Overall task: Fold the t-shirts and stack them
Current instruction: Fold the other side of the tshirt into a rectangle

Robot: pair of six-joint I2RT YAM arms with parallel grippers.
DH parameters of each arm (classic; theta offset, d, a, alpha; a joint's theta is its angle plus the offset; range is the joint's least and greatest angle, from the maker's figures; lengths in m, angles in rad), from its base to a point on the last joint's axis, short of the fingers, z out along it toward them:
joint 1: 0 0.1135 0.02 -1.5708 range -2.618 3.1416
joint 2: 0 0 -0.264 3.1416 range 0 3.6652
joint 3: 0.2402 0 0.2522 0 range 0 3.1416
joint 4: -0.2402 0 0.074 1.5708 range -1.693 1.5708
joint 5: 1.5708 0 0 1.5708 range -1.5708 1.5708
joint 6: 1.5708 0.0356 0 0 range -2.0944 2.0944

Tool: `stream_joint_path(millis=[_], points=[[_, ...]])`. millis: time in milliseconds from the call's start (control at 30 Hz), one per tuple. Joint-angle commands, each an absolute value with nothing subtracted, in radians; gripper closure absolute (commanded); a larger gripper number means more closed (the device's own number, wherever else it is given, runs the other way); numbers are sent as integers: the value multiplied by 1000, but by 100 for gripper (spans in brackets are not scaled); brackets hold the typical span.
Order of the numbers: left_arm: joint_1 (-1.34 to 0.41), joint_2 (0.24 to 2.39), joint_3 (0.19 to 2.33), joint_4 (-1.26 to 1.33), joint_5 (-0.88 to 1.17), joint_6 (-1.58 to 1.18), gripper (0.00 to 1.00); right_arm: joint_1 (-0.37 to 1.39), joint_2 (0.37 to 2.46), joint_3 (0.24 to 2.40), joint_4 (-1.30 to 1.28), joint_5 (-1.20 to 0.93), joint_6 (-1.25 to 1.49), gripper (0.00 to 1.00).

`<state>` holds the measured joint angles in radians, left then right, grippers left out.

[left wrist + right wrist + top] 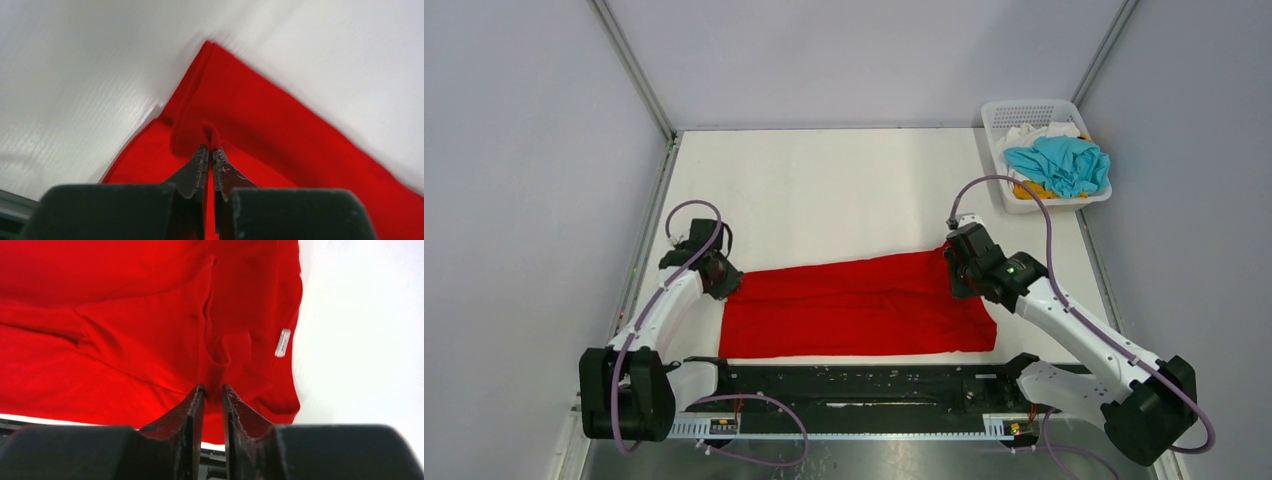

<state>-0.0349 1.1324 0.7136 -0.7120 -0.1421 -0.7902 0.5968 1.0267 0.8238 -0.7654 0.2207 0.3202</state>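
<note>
The red t-shirt (854, 305) lies as a long folded band across the near half of the table. My left gripper (721, 275) is at its left end, shut on a pinch of the red cloth (210, 131). My right gripper (959, 270) is at its right end, opening on a fold of the red cloth (215, 375) near the white label (282, 342). The turquoise-blue t-shirt (1056, 163), the white one (1036, 131) and the orange-yellow one (1032, 189) lie heaped in the basket.
The white perforated basket (1002, 112) stands at the far right corner of the table. A black rail (854, 385) runs along the near edge between the arm bases. Grey walls enclose the white table (824, 190).
</note>
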Motion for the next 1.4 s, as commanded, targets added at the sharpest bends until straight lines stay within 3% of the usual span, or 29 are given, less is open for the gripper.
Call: stream_joint_path(millis=[0, 33, 100, 133, 167, 200, 267, 333, 367, 500, 567, 767, 933, 1167, 1367], points=[[-41, 1077, 661, -703, -118, -820, 97, 605, 1033, 786, -879, 176, 422, 69], [-41, 1059, 656, -727, -106, -826, 90, 607, 1022, 770, -905, 149, 436, 66], [-45, 1002, 669, -821, -86, -840, 76, 614, 977, 746, -971, 73, 459, 49], [-51, 959, 680, -864, -89, -845, 50, 618, 932, 735, -1002, 32, 471, 46], [-54, 911, 694, -902, -100, -852, 7, 620, 878, 724, -1026, 18, 486, 43], [-55, 859, 711, -935, -115, -856, 2, 619, 823, 721, -1038, 6, 500, 39], [-55, 776, 755, -955, -134, -860, 1, 620, 713, 724, -1016, 5, 508, 24], [-55, 740, 800, -938, -124, -848, 1, 619, 628, 720, -935, 51, 514, 2], [-55, 747, 819, -910, -102, -838, 1, 619, 602, 713, -875, 71, 516, 1], [-69, 878, 850, -760, 90, -815, 1, 618, 648, 703, -609, 88, 475, 0], [-107, 981, 858, -688, 131, -814, 1, 617, 780, 735, -516, 108, 434, 1], [-222, 1304, 922, -619, 150, -776, 1, 582, 1199, 925, -514, 125, 347, 1], [-225, 1450, 882, -595, 177, -768, 1, 540, 1384, 955, -528, 137, 352, 2], [-229, 1354, 709, -648, 129, -770, 1, 538, 1386, 852, -488, 76, 332, 4], [-230, 1144, 602, -782, 49, -812, 1, 539, 1333, 765, -531, 6, 327, 5]])
